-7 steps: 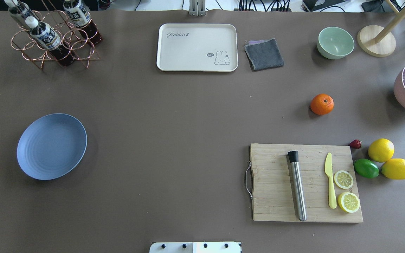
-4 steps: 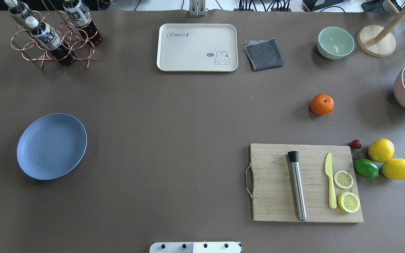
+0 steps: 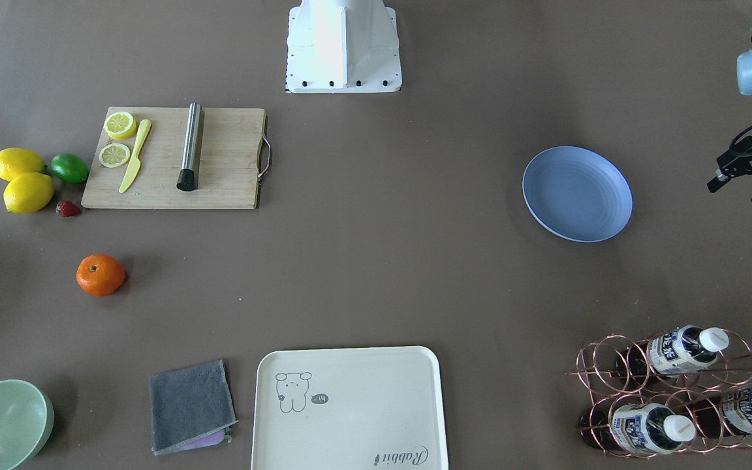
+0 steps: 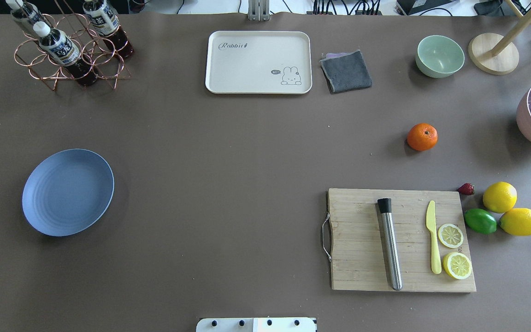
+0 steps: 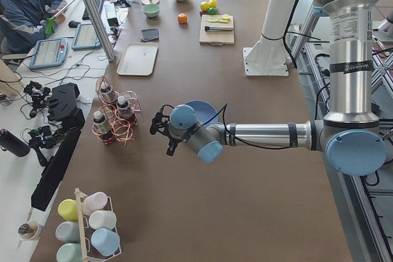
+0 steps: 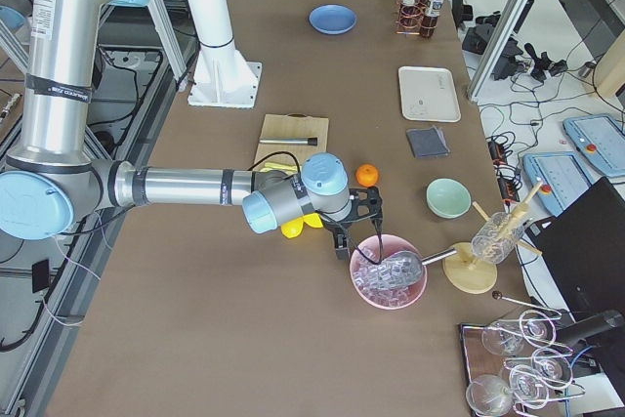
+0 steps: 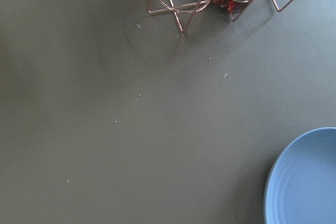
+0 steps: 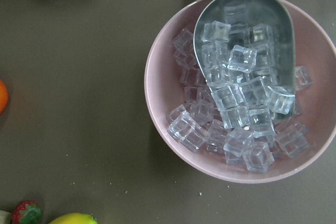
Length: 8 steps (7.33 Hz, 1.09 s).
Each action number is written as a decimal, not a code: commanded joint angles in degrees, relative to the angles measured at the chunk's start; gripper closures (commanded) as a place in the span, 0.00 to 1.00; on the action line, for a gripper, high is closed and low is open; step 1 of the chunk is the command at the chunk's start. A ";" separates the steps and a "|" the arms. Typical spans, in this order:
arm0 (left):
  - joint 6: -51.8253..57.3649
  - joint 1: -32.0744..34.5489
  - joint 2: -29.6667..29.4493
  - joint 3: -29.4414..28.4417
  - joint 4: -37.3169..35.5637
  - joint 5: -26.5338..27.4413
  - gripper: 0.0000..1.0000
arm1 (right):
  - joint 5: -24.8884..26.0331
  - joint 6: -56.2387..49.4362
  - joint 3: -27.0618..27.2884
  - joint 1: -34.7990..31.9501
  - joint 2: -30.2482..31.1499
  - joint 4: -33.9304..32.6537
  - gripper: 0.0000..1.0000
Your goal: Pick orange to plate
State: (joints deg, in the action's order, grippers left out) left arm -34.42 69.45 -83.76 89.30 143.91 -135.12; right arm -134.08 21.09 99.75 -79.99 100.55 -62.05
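The orange (image 4: 422, 137) lies on the brown table, right of centre and beyond the cutting board; it also shows as the orange (image 3: 100, 275). Far to the left lies the pale-blue plate (image 4: 67, 192), bare. My left gripper (image 3: 737, 194) hovers open and holds nothing, outside the plate (image 3: 577, 194) on the side away from the orange. The left wrist view catches part of the plate and of the bottle rack. My right gripper (image 6: 358, 233) hangs beside the pink ice bowl, close to the orange (image 6: 366, 175); it is open.
A pink bowl (image 8: 157, 103) of ice with a metal scoop stands right of the orange. Near it are the cutting board (image 4: 357, 240), two lemons (image 4: 499, 197), a lime (image 4: 480, 221) and a strawberry. At the back stand a bottle rack (image 4: 69, 46), tray (image 4: 258, 62), cloth and green bowl (image 4: 439, 56).
A small dark sliver has appeared at the overhead view's left edge, a little beyond the plate. The orange, the plate and everything else stay where they were.
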 commanded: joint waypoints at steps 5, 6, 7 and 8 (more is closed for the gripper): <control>-19.11 -18.21 0.53 -6.76 21.75 11.20 0.29 | 1.54 9.67 0.27 5.46 -0.53 6.59 0.00; -19.11 -18.30 0.18 -7.29 21.76 11.11 0.52 | 1.54 9.67 0.18 5.46 -0.53 6.59 0.00; -19.19 -18.39 0.17 -7.21 21.76 11.11 0.77 | 1.54 9.67 0.27 5.46 -0.53 6.59 0.00; -19.37 -18.30 0.17 -6.86 21.85 11.11 1.00 | 1.54 9.67 0.27 5.46 -0.53 6.59 0.00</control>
State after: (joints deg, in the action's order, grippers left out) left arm -53.62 51.16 -83.53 82.28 165.61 -124.01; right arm -132.54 30.76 99.99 -74.53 100.02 -55.46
